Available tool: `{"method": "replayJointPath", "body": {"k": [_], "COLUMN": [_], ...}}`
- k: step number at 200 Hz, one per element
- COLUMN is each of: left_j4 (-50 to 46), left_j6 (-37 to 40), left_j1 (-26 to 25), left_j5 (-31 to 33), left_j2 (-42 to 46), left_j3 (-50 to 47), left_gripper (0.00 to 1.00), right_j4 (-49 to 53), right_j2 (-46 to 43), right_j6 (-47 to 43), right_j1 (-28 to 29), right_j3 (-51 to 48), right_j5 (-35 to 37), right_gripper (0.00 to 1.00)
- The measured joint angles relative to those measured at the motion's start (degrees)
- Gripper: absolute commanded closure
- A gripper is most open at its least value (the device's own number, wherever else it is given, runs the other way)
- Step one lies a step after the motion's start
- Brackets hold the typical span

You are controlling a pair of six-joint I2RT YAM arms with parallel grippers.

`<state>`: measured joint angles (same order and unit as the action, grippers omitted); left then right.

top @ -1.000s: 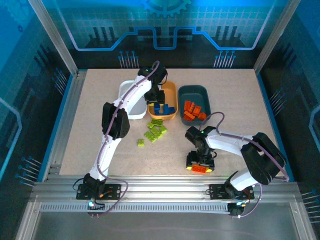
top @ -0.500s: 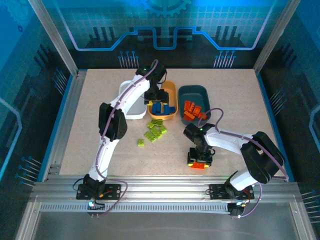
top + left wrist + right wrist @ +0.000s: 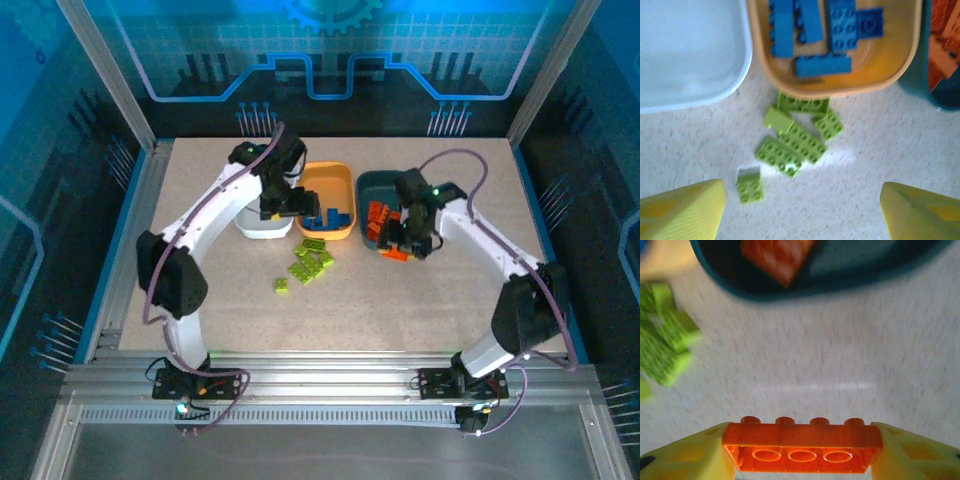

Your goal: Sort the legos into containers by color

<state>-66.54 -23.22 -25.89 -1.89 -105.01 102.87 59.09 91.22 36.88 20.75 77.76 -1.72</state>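
The table [image 3: 200,290] is taken in from above and behind the 2 arm bases by the top external camera, tilted down and forward, at a distance. From the left wrist, the green legos [image 3: 797,140] and the light orange tray [image 3: 890,65] are viewed from overhead, close. From the right wrist, the table is seen very near, past an orange brick [image 3: 802,447] toward the dark teal tray [image 3: 880,262]. The green legos are shared by all 3 views.
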Motion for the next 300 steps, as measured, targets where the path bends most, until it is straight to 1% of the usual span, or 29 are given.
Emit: {"method": "replayJointPath", "body": {"k": [16, 39, 48, 58, 65, 79, 88, 114, 135, 186, 218, 229, 255, 274, 288, 300], "left_j4": [1.5, 3.0, 3.7, 4.1, 4.7, 5.4, 5.8, 7.6, 9.4, 14.3, 15.9, 16.1, 16.2, 16.6, 16.7, 16.8], "left_j6": [-1.1, -3.0, -3.9, -4.6, -5.2, -5.4, -5.4, -5.4, -5.4, -5.3, -5.2, -5.0, -4.9, -4.7, -4.6, -4.8], "left_j1": [0.0, 0.0, 0.0, -0.1, -0.2, -0.2, -0.2, -0.2, -0.3, -1.4, -2.1, -2.1, -2.1, -2.1, -2.1, -2.1], "left_j5": [-0.1, -0.1, -0.2, -0.5, -0.7, -0.9, -0.9, -0.9, -0.9, -1.3, -1.4, -1.3, -1.3, -1.3, -1.3, -1.4], "left_j2": [5.2, 10.2, 11.7, 12.8, 13.5, 14.2, 14.4, 14.4, 13.5, 6.0, 1.1, 0.2, -1.1, -1.7, -1.9, -1.9], "left_j3": [-8.5, -18.4, -22.2, -25.4, -27.5, -30.4, -31.6, -34.1, -35.6, -36.0, -35.9, -35.8, -35.3, -35.0, -35.0, -35.0], "left_gripper": [0.17, 0.16, 0.16, 0.16, 0.17, 0.17, 0.18, 0.19, 0.21, 0.25, 0.32, 0.33, 0.4, 0.49, 0.6, 0.65], "right_j4": [-0.4, -0.7, -0.6, -0.6, -0.5, -0.3, -0.1, 0.7, 0.9, 0.9, 0.9, 0.9, 0.8, 0.8, 0.8, 0.8], "right_j2": [5.6, 14.2, 17.4, 20.7, 22.6, 25.4, 26.1, 25.0, 21.6, 7.1, 2.8, 2.1, 1.2, 0.4, 0.1, 0.1], "right_j6": [-2.1, -4.0, -4.5, -5.0, -5.4, -6.1, -6.6, -7.0, -7.2, -7.1, -6.9, -6.9, -6.9, -6.9, -6.9, -6.9], "right_j1": [-2.3, -4.3, -4.7, -5.1, -5.4, -5.6, -5.6, -5.6, -5.6, -5.1, -4.6, -4.4, -4.2, -4.2, -4.2, -4.2], "right_j3": [6.3, 14.3, 17.1, 20.1, 21.9, 24.8, 25.6, 26.1, 24.3, 11.5, 5.0, 3.7, 2.3, 1.7, 1.6, 1.6], "right_j5": [-0.2, -0.9, -1.2, -1.6, -1.9, -2.2, -2.2, -2.4, -2.4, -3.5, -4.0, -4.3, -4.5, -4.5, -4.5, -4.5], "right_gripper": [0.43, 0.41, 0.37, 0.29, 0.26, 0.21, 0.2, 0.19, 0.19, 0.18, 0.18, 0.19, 0.18, 0.18, 0.18, 0.18]}}
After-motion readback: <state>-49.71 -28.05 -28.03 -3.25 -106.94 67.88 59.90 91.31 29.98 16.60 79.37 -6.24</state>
